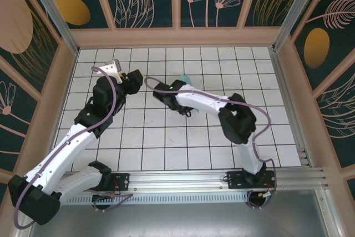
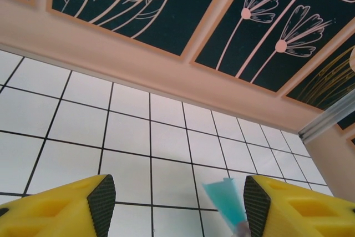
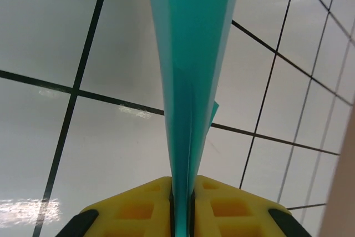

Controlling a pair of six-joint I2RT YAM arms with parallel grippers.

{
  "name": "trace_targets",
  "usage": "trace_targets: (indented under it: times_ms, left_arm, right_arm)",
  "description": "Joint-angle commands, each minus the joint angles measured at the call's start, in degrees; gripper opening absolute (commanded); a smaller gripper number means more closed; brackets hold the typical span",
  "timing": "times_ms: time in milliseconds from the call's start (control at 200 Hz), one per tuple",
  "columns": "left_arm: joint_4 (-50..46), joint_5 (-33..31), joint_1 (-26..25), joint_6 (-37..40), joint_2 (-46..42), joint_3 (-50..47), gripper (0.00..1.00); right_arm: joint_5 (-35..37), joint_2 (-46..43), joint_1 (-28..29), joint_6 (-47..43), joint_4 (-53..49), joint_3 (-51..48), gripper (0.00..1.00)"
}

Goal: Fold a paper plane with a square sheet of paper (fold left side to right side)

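White grid-tiled table (image 1: 166,137) w/ dark floral wall panels (image 1: 150,4), beige frame (image 1: 177,36).

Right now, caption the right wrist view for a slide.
Right gripper shut on the folded paper plane, tiled table behind.

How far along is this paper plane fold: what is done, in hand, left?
Done: the turquoise paper plane is folded into narrow, layered creases. In hand: the right gripper is shut on its folded edge; the left gripper stands open, clear of it. Left: probably a release or wing adjustment.
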Motion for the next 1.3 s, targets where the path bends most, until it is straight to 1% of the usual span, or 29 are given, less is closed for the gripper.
trace_targets:
  times_ms: [0, 200, 360, 480, 565, 651, 721, 766, 801, 886, 971, 1081, 1121, 1146, 1171, 1296]
  left_arm:
    - [0.04, -1.72, -0.07, 1.36, -0.79, -0.50, 0.65]
    - [0.02, -0.59, -0.04, 1.48, 0.15, -0.25, 0.66]
    - [-0.51, 0.32, -0.07, 1.57, 1.40, 0.63, 0.67]
    - [-1.43, 0.84, -0.06, 1.18, 1.67, 1.60, 0.68]
    - [-2.27, 0.75, -0.07, 0.32, 1.18, 1.97, 0.69]
    - [-2.71, 0.72, -0.07, -1.15, 0.45, 1.72, 0.72]
    - [-3.45, 0.58, -0.07, -3.43, 0.18, 1.27, 0.74]
    - [-3.59, 1.39, -0.11, -4.96, 0.48, 0.69, 0.74]
    - [-3.00, 3.28, -0.07, -5.94, 0.91, -0.12, 0.74]
    - [0.66, 10.25, -0.07, -8.58, 3.23, -2.93, 0.74]
    - [4.98, 18.77, -0.07, -11.42, 7.58, -5.40, 0.74]
    - [11.60, 28.86, -0.24, -15.04, 16.01, -6.60, 0.72]
    - [13.34, 30.86, -0.70, -16.00, 19.21, -6.27, 0.72]
    - [14.12, 31.97, -1.01, -16.35, 21.17, -5.70, 0.72]
    - [14.90, 32.97, -1.44, -16.37, 22.91, -5.13, 0.72]
    - [15.20, 34.44, -3.44, -15.93, 31.83, -0.70, 0.73]
  right_arm:
    - [7.01, 3.90, 1.36, 0.30, -8.27, 3.98, 0.17]
    - [1.68, 8.79, 2.69, -2.57, -4.66, 6.02, 0.20]
    - [-2.25, 8.78, 3.49, -3.71, -2.54, 5.05, 0.35]
    - [-8.63, 4.19, 3.49, -4.72, 1.24, 1.85, 0.47]
    - [-12.96, -0.45, 3.46, -4.96, 3.83, -0.89, 0.57]
    - [-18.23, -6.93, 3.11, -5.48, 7.17, -4.79, 0.67]
    - [-21.81, -12.06, 2.13, -5.50, 9.72, -8.16, 0.71]
    - [-23.55, -15.57, 0.81, -5.28, 11.42, -10.48, 0.72]
    - [-25.16, -18.39, -0.64, -5.14, 13.20, -12.52, 0.73]
    - [-30.71, -25.83, -5.40, -5.12, 19.40, -18.45, 0.73]
    - [-38.45, -33.94, -11.47, -5.58, 29.15, -25.94, 0.75]
    - [-52.30, -42.76, -19.76, -4.27, 43.89, -36.21, 0.77]
    - [-56.82, -44.89, -22.45, -3.07, 48.83, -39.56, 0.79]
    - [-59.51, -45.82, -22.85, -2.38, 51.53, -41.46, 0.80]
    - [-62.09, -46.49, -25.44, -1.83, 53.98, -43.19, 0.80]
    - [-68.04, -47.72, -30.46, 0.50, 61.05, -49.42, 0.80]
